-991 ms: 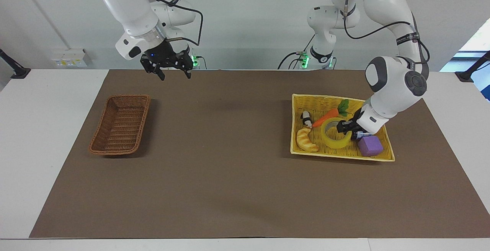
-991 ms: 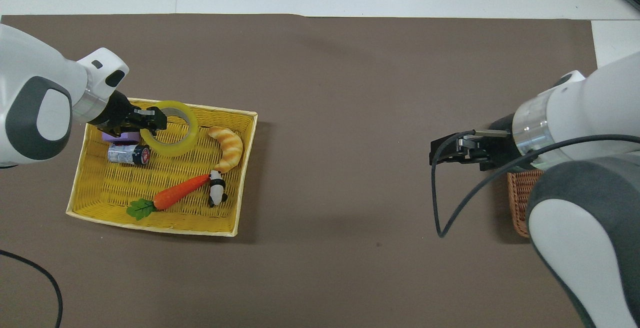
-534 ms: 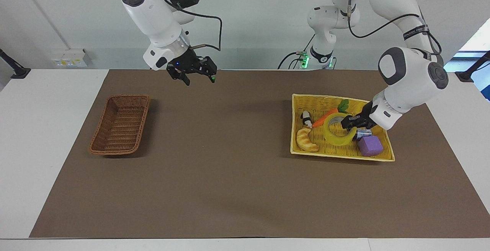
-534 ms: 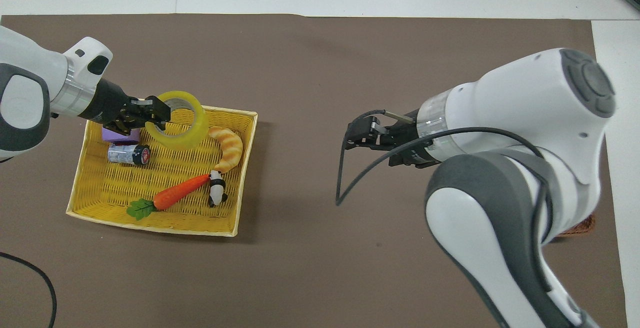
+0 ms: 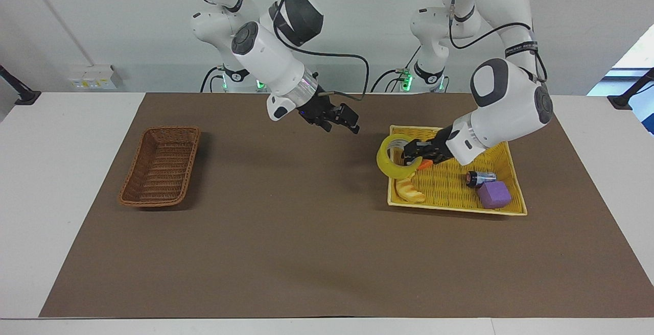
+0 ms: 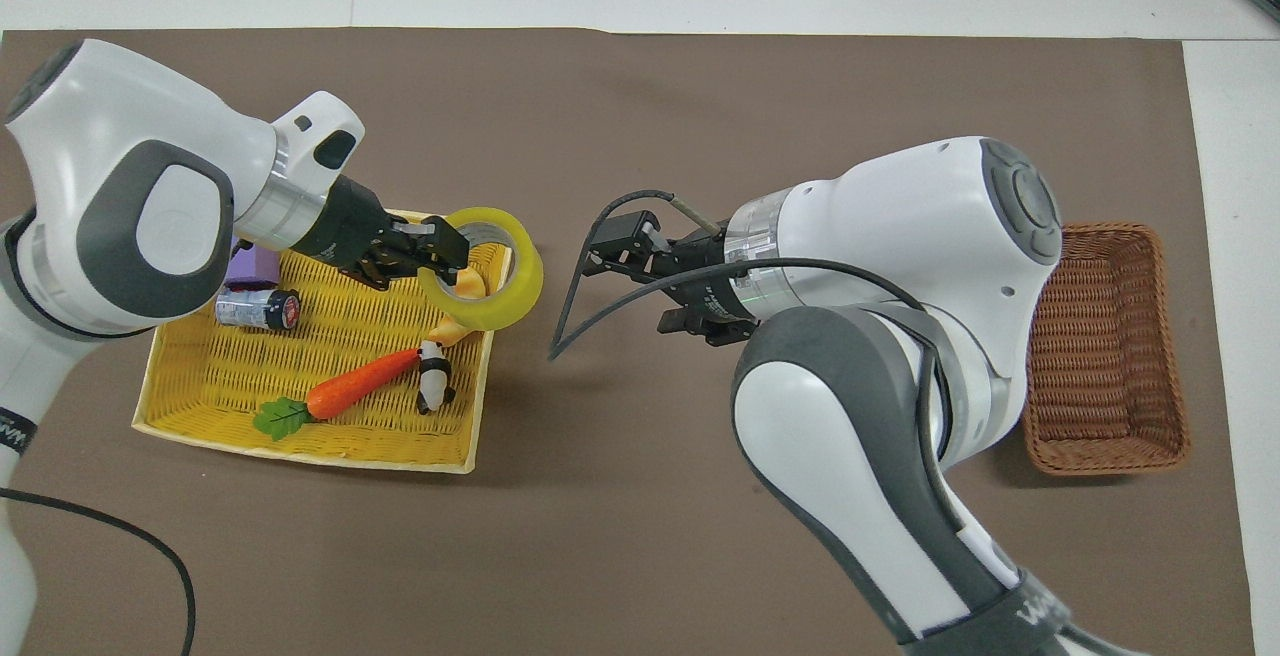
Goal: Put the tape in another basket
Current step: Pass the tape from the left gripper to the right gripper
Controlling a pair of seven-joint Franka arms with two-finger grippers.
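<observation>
In the facing view, the left claw (image 5: 409,152) is clenched on the rim of the tape (image 5: 391,163), which hangs tilted in the air over the yellow basket's (image 5: 503,211) edge toward the right arm's end of the counter (image 5: 317,253). The tape and claw hide most of the carrot (image 5: 423,164) and part of the croissant (image 5: 409,191). A battery (image 5: 480,177) and a purple block (image 5: 494,194) lie clear in the yellow basket. The right claw (image 5: 341,120) hangs released over bare mat between the baskets. The brown basket (image 5: 161,166) sits well apart at the right arm's end, with wide open mat around it.

In the overhead view, the left claw (image 6: 440,251) grips the tape (image 6: 490,271) over the yellow basket's (image 6: 300,451) corner, covering most of the croissant (image 6: 465,286). The carrot (image 6: 350,394) and a panda toy (image 6: 433,384) show whole; the left arm hides part of the purple block (image 6: 250,264). The right claw (image 6: 625,241) is partly masked by its own arm, which also crowds the brown basket's (image 6: 1105,346) edge.
</observation>
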